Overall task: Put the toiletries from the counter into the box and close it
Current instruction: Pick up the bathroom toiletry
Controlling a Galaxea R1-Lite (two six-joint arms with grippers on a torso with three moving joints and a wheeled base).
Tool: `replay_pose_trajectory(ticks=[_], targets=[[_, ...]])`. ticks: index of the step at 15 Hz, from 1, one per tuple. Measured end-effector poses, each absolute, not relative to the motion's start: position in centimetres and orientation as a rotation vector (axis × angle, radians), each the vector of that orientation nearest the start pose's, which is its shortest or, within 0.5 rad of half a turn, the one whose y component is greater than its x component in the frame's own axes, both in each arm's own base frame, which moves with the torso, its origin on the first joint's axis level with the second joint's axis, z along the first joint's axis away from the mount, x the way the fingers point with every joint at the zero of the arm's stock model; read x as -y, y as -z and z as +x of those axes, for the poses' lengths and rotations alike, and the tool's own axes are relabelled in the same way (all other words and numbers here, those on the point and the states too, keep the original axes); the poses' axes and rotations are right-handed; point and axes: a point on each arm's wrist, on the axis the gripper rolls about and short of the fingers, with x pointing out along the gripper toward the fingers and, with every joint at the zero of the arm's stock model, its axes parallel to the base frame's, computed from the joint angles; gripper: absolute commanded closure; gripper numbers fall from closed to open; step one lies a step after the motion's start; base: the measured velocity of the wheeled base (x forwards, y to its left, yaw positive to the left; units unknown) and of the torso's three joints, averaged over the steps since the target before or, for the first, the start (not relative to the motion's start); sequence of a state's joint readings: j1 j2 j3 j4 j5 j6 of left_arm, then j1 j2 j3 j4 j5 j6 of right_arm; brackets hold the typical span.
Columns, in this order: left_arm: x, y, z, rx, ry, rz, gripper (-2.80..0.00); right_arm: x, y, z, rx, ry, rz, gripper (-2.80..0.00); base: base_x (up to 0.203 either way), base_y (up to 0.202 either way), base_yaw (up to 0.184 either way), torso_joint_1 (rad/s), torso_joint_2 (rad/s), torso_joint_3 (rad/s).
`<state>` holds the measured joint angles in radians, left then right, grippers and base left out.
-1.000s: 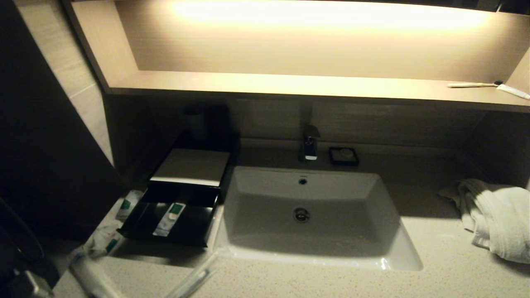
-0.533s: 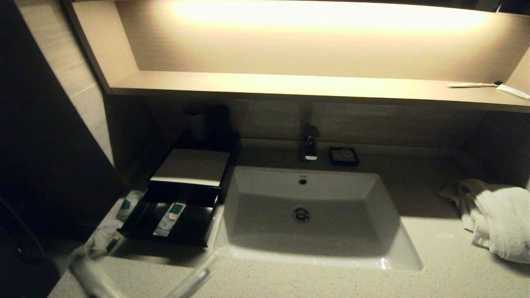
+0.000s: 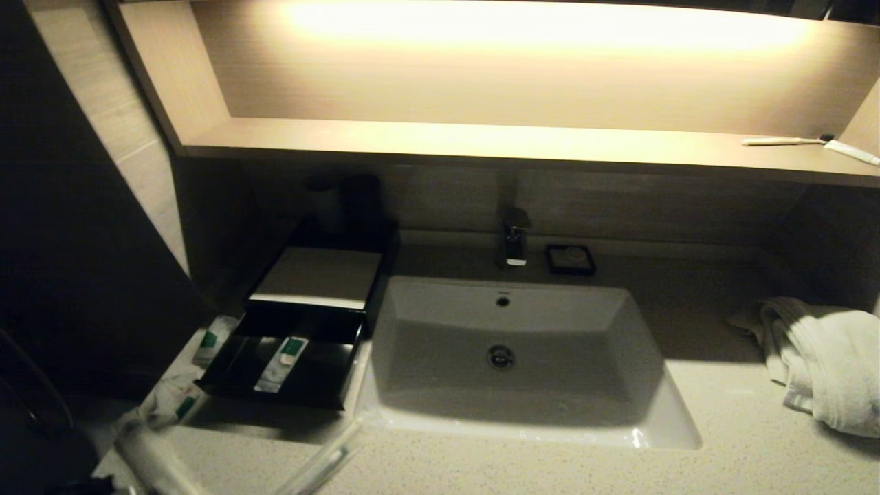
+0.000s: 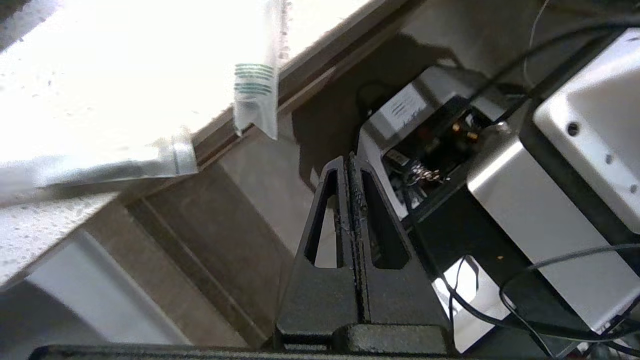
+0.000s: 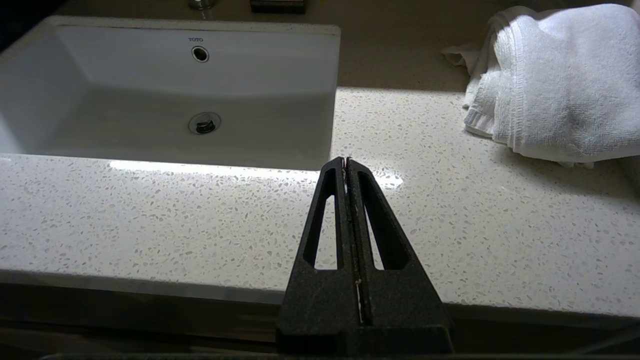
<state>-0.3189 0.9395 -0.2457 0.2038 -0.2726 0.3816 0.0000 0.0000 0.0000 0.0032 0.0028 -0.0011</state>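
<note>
The black box [image 3: 320, 275] stands left of the sink with its drawer [image 3: 320, 377] pulled out. One white sachet [image 3: 280, 363] lies in the drawer. On the counter [image 3: 687, 467] left of the box lie a sachet [image 3: 213, 340], another sachet [image 3: 172, 402] and a white tube [image 3: 155, 460]. The clear-wrapped toothbrush [image 3: 323, 460] lies at the front edge and overhangs it in the left wrist view [image 4: 255, 95]. My left gripper [image 4: 348, 159] is shut and empty, just past the counter's front edge. My right gripper [image 5: 345, 160] is shut and empty over the counter's front, right of the sink.
The white sink [image 3: 515, 344] fills the middle, with the faucet [image 3: 514, 240] and a small black soap dish [image 3: 570, 259] behind it. A white towel [image 3: 825, 364] lies at the right. A bare toothbrush [image 3: 787, 141] lies on the lit shelf. Dark cups [image 3: 344, 203] stand behind the box.
The left arm, seen at the bottom left corner of the head view a second ago, still just shows at the bottom edge of that view. The toiletries and the box have not moved.
</note>
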Motion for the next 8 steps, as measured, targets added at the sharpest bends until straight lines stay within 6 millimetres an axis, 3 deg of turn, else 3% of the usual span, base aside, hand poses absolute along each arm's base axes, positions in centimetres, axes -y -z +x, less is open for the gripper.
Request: replay_pose_trajectory(ticks=[5,8], targets=[[3.2,-10.9,8.1,-0.864,0.695,0.386,0.00,0.0,-7.5,-2.3,-0.003,-0.003,-0.001,0.00,0.000,0.000,0.000,0.000,0.00,0.000],[3.9,-11.7,10.2,-0.870,0.686,0.391,0.00,0.0,-7.5,-2.3,-0.003,-0.003,-0.001,0.00,0.000,0.000,0.000,0.000,0.00,0.000]])
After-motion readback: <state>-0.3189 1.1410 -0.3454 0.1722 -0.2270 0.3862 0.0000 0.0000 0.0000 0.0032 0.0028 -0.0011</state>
